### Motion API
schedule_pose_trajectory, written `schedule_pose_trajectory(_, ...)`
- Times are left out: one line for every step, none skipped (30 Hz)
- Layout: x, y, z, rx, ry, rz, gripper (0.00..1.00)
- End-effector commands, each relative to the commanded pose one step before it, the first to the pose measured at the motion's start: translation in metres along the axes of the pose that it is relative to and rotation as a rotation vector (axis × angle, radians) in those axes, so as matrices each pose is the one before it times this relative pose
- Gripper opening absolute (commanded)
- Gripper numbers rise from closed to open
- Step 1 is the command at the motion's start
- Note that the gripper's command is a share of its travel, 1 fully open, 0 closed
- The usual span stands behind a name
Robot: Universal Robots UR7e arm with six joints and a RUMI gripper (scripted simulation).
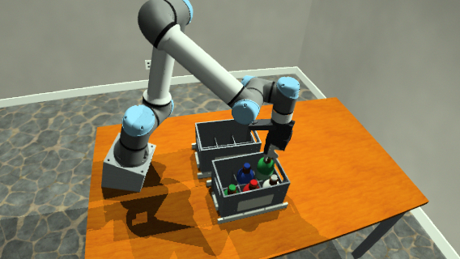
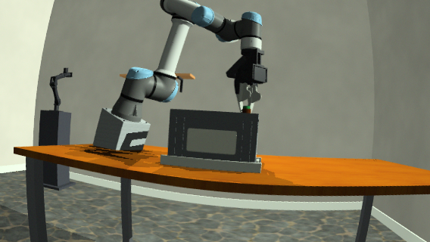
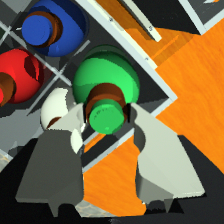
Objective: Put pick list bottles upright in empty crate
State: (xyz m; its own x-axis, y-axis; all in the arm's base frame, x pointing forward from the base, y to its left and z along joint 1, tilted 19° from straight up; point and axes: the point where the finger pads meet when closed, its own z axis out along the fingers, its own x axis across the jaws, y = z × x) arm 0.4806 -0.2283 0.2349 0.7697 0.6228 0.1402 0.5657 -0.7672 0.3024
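Observation:
My gripper (image 1: 269,156) is shut on the neck of a green bottle (image 1: 265,168) at the back right corner of the full crate (image 1: 250,191). The bottle is lifted partly; its cap shows just above the crate rim in the exterior view (image 2: 246,110). In the wrist view the fingers flank the green cap (image 3: 106,116). A blue bottle (image 1: 245,174), a red bottle (image 1: 252,185), a white bottle (image 1: 272,180) and a small green bottle (image 1: 231,189) stand in the same crate. The empty crate (image 1: 227,142) stands just behind. The pick list is not in view.
The arm's base (image 1: 127,162) stands on the table's left side. The crate's divider walls lie close around the held bottle. A dark pedestal with a camera stand (image 2: 54,132) is beyond the table's left end.

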Motion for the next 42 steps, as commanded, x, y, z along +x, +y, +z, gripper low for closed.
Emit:
schedule_pose_trajectory(0.00014,0.00048,-0.00794,-0.00161,0.00044,-0.00022,0.0)
schedule_pose_trajectory(0.0,0.0,-0.00167,0.0,0.0,0.0,0.0)
schedule_pose_trajectory(0.0,0.0,-0.00167,0.0,0.0,0.0,0.0)
schedule_pose_trajectory(0.0,0.0,-0.00167,0.0,0.0,0.0,0.0)
schedule_pose_trajectory(0.0,0.0,-0.00167,0.0,0.0,0.0,0.0)
schedule_pose_trajectory(0.0,0.0,-0.00167,0.0,0.0,0.0,0.0)
schedule_pose_trajectory(0.0,0.0,-0.00167,0.0,0.0,0.0,0.0)
schedule_pose_trajectory(0.0,0.0,-0.00167,0.0,0.0,0.0,0.0)
schedule_pose_trajectory(0.0,0.0,-0.00167,0.0,0.0,0.0,0.0)
schedule_pose_trajectory(0.0,0.0,-0.00167,0.0,0.0,0.0,0.0)
schedule_pose_trajectory(0.0,0.0,-0.00167,0.0,0.0,0.0,0.0)
schedule_pose_trajectory(0.0,0.0,-0.00167,0.0,0.0,0.0,0.0)
schedule_pose_trajectory(0.0,0.0,-0.00167,0.0,0.0,0.0,0.0)
schedule_pose_trajectory(0.0,0.0,-0.00167,0.0,0.0,0.0,0.0)
schedule_pose_trajectory(0.0,0.0,0.0,0.0,0.0,0.0,0.0)
schedule_pose_trajectory(0.0,0.0,0.0,0.0,0.0,0.0,0.0)
schedule_pose_trajectory(0.0,0.0,-0.00167,0.0,0.0,0.0,0.0)
schedule_pose_trajectory(0.0,0.0,-0.00167,0.0,0.0,0.0,0.0)
schedule_pose_trajectory(0.0,0.0,-0.00167,0.0,0.0,0.0,0.0)
schedule_pose_trajectory(0.0,0.0,-0.00167,0.0,0.0,0.0,0.0)
schedule_pose_trajectory(0.0,0.0,-0.00167,0.0,0.0,0.0,0.0)
schedule_pose_trajectory(0.0,0.0,-0.00167,0.0,0.0,0.0,0.0)
schedule_pose_trajectory(0.0,0.0,-0.00167,0.0,0.0,0.0,0.0)
schedule_pose_trajectory(0.0,0.0,-0.00167,0.0,0.0,0.0,0.0)
schedule_pose_trajectory(0.0,0.0,-0.00167,0.0,0.0,0.0,0.0)
schedule_pose_trajectory(0.0,0.0,-0.00167,0.0,0.0,0.0,0.0)
schedule_pose_trajectory(0.0,0.0,-0.00167,0.0,0.0,0.0,0.0)
schedule_pose_trajectory(0.0,0.0,-0.00167,0.0,0.0,0.0,0.0)
schedule_pose_trajectory(0.0,0.0,-0.00167,0.0,0.0,0.0,0.0)
schedule_pose_trajectory(0.0,0.0,-0.00167,0.0,0.0,0.0,0.0)
schedule_pose_trajectory(0.0,0.0,-0.00167,0.0,0.0,0.0,0.0)
schedule_pose_trajectory(0.0,0.0,0.0,0.0,0.0,0.0,0.0)
schedule_pose_trajectory(0.0,0.0,0.0,0.0,0.0,0.0,0.0)
schedule_pose_trajectory(0.0,0.0,-0.00167,0.0,0.0,0.0,0.0)
schedule_pose_trajectory(0.0,0.0,-0.00167,0.0,0.0,0.0,0.0)
schedule_pose_trajectory(0.0,0.0,-0.00167,0.0,0.0,0.0,0.0)
schedule_pose_trajectory(0.0,0.0,-0.00167,0.0,0.0,0.0,0.0)
schedule_pose_trajectory(0.0,0.0,-0.00167,0.0,0.0,0.0,0.0)
schedule_pose_trajectory(0.0,0.0,-0.00167,0.0,0.0,0.0,0.0)
schedule_pose_trajectory(0.0,0.0,-0.00167,0.0,0.0,0.0,0.0)
schedule_pose_trajectory(0.0,0.0,-0.00167,0.0,0.0,0.0,0.0)
schedule_pose_trajectory(0.0,0.0,-0.00167,0.0,0.0,0.0,0.0)
